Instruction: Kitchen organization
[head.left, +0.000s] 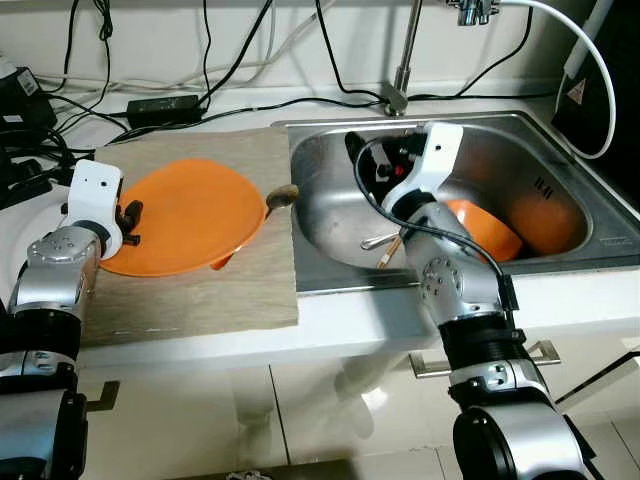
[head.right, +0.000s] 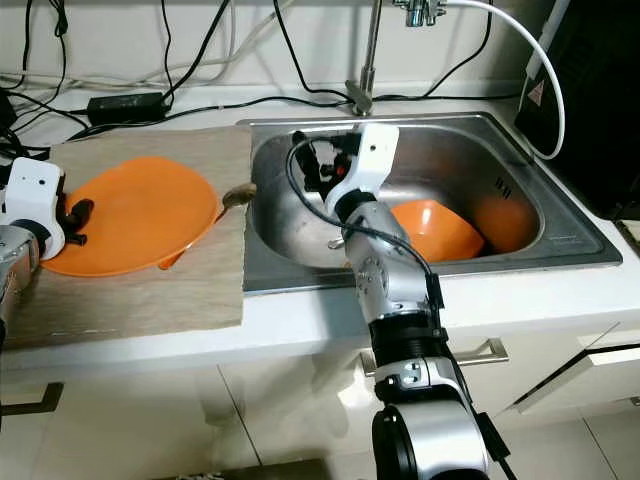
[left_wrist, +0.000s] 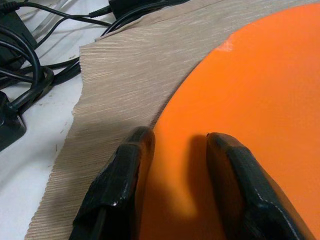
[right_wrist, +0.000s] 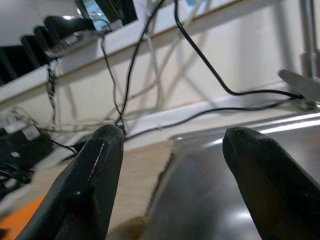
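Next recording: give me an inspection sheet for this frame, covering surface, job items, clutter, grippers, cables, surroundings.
Surface: white counter with a wood-grain mat left of a steel sink.
Job items: orange plate on the mat; orange bowl and utensils in the sink; a spoon at the mat's sink-side edge.
Clutter: black devices at the back left and a black appliance at the back right, beyond the cables.
Grippers: left gripper open, at the plate's rim; right gripper open, raised over the sink, holding nothing.
Cables: black cables and a power adapter along the back wall.
Surroundings: faucet behind the sink; cabinet drawers below.
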